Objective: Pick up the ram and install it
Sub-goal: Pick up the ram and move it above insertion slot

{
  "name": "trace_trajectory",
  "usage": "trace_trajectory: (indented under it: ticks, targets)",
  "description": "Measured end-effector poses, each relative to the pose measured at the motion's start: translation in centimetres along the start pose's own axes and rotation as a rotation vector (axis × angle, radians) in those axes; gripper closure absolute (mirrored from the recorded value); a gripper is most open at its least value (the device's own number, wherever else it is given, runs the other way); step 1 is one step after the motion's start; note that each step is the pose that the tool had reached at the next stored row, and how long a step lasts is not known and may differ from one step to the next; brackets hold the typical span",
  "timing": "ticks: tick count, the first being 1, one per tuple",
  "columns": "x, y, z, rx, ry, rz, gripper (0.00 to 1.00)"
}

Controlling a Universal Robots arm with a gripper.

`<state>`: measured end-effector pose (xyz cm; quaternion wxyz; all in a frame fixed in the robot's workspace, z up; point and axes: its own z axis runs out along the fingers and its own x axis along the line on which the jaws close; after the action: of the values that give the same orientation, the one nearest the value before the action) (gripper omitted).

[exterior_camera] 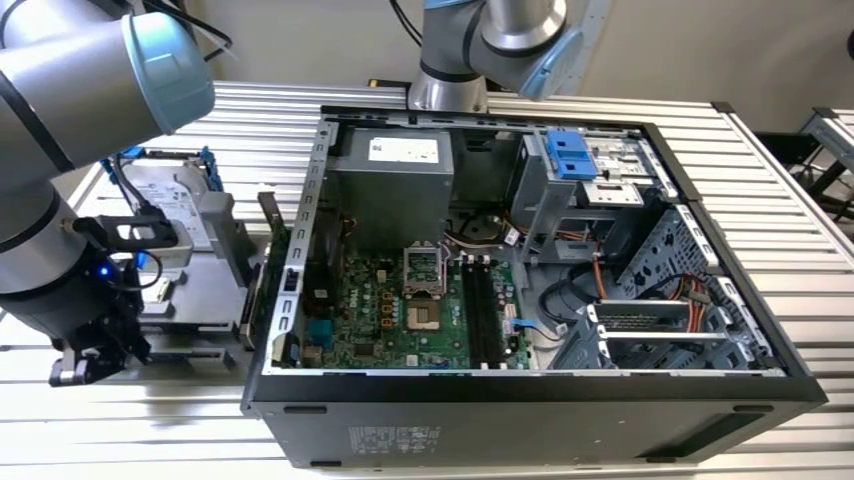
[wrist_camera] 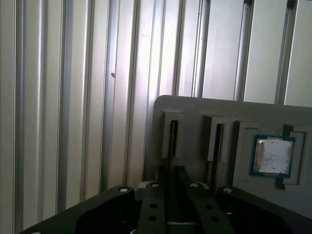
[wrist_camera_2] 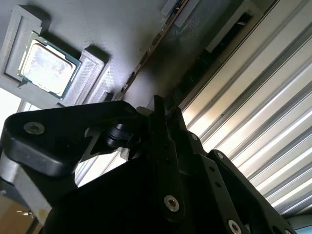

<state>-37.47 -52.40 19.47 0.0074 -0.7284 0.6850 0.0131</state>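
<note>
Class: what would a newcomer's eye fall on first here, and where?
The open computer case, green motherboard inside, sits at the exterior view's middle, with the grey robot arm at that view's left. In the first wrist view the black end effector hangs by a grey holder bearing a silver processor.

The arm [exterior_camera: 54, 250] blocks much of the grey tray [exterior_camera: 194, 300] on the exterior view's left. In the first wrist view, the gripper [wrist_camera: 171, 171] is cropped by the picture's edge, and the ram [wrist_camera: 172, 139] shows edge-on only, sunk in its slot. In the second wrist view it's a dim, blurred sliver.
</note>
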Motion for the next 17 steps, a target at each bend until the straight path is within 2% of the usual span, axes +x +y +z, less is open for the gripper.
trace_trajectory:
  ticks: [17]
  targets:
    - [0.00, 0.00, 0.00, -0.0002, -0.0001, -0.006, 1.00]
